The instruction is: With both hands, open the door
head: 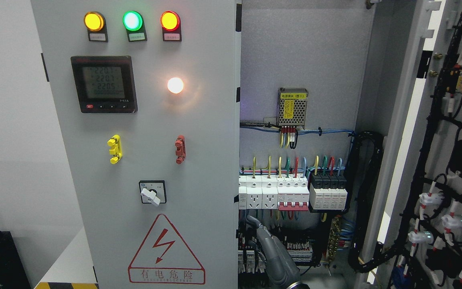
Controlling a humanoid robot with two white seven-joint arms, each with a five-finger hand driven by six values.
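— Grey cabinet steel fills nearly everything; what's closest?

— One robot hand [273,253], rising from the bottom edge right of middle, so I take it for the right hand. Its arm is cut off, and whether the fingers are curled or loose, I can't tell.

— And the doors?

— Left door [155,140] is shut, carrying the lamps and meter [104,84]. Right door [447,160] is swung wide, wiring showing.

— How would the shut one handle?

— Probably stiff, heavyish sheet metal; grip its free edge beside the breakers [293,194]. No handle visible. Left hand out of view.
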